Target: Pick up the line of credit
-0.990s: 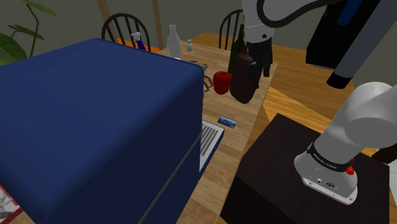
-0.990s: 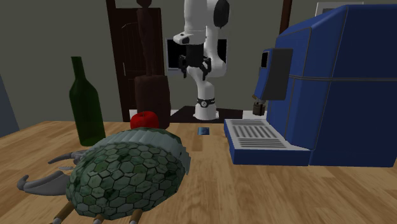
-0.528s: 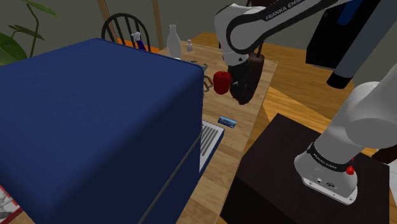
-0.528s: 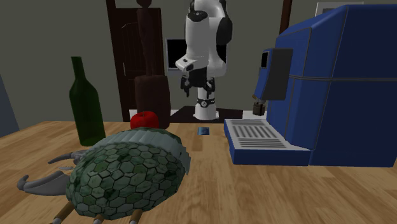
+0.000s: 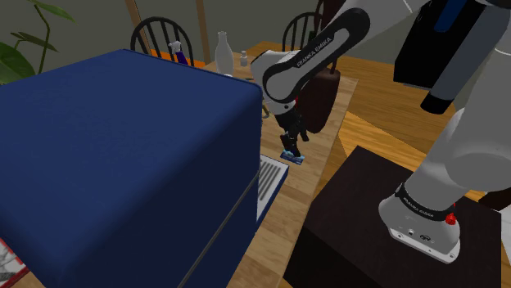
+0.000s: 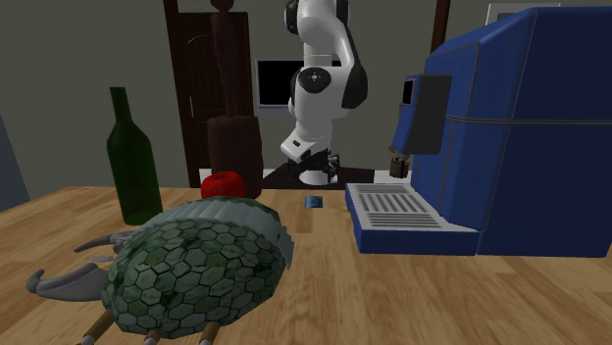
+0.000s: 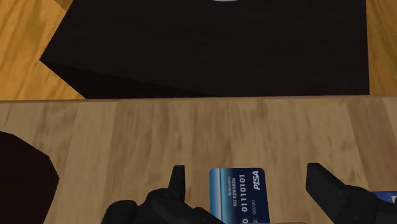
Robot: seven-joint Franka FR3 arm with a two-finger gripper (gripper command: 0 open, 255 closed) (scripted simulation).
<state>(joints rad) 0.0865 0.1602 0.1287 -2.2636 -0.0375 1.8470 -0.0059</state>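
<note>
We log: gripper (image 5: pixel 291 151) still above blue card (image 7: pixel 238 191), 10 o'clock of stand (image 5: pixel 368 192) in shoulder view; fingers (image 7: pixel 177 181) spread astride it, not yet ready to close.

Blue card (image 7: pixel 238 194) between fingers of gripper (image 7: pixel 247 173): end nearest palm cut by frame edge. Shoulder view: gripper covers part of it. Second exterior view: card (speck below gripper) too small to read.
</note>
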